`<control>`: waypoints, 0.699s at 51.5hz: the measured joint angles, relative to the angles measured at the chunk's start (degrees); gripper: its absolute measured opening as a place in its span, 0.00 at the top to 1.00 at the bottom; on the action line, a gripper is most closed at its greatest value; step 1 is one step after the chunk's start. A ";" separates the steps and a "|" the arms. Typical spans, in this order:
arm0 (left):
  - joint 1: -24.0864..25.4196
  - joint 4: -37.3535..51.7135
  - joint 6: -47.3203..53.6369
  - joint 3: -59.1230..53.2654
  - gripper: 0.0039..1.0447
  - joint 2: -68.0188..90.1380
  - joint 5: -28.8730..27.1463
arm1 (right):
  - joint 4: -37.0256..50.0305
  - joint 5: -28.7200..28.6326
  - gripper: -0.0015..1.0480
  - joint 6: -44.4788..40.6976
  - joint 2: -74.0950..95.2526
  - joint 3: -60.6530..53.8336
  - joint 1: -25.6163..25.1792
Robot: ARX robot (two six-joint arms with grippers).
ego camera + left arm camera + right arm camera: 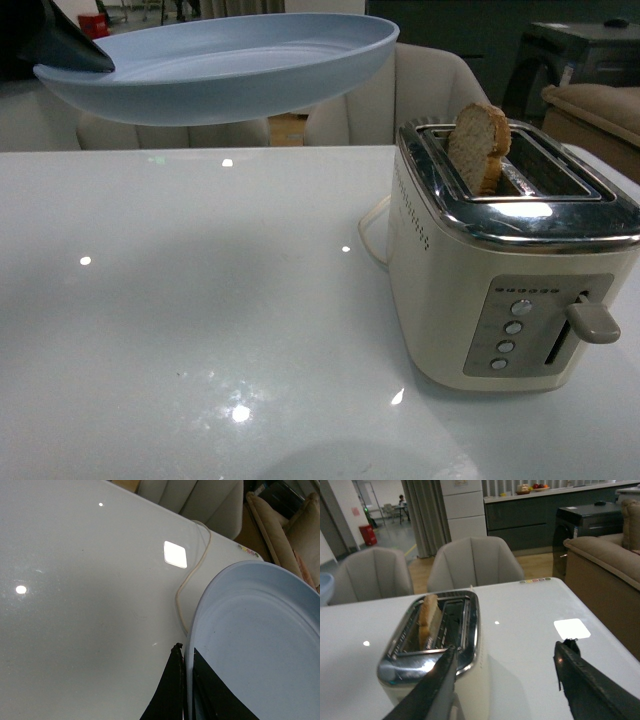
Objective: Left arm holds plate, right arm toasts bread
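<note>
Front view: toasting step, lever [593,322] seemingly unpressed

Gripped plate [230,70] by rim in closed left claw [185,649], upper left, clear of desk [200,300]. Found bread [478,145] upright in toaster [450,300] slot, centre right. Held right claw [508,647] half open, empty, near toaster. Likely needed lever pushed down next.

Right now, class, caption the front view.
Black left gripper holds a round pale-blue plate above the white table; brown-crusted bread slice stands in cream toaster.

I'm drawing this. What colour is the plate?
The plate is pale blue, clearest in the front view.
</note>
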 joint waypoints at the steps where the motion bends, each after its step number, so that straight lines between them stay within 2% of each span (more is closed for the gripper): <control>1: 0.00 0.00 -0.02 0.02 0.98 0.00 -0.02 | 0.09 0.00 0.47 -0.70 -0.39 -0.48 0.02; 9: 0.00 -0.04 -0.02 0.07 0.98 0.00 -0.02 | 1.18 -0.02 0.66 -3.45 -4.13 -5.35 0.07; 12: 0.00 -0.02 -0.02 0.07 0.98 0.00 -0.02 | 1.11 -0.02 0.80 -3.98 -5.27 -6.75 0.07; 17: 0.00 -0.04 0.00 0.07 0.98 0.00 -0.02 | 0.90 -0.04 0.98 -4.48 -7.10 -7.80 0.07; 36: 0.00 -0.02 0.00 0.07 0.98 0.00 -0.02 | -1.20 -0.02 0.98 -4.94 -12.28 -11.06 0.07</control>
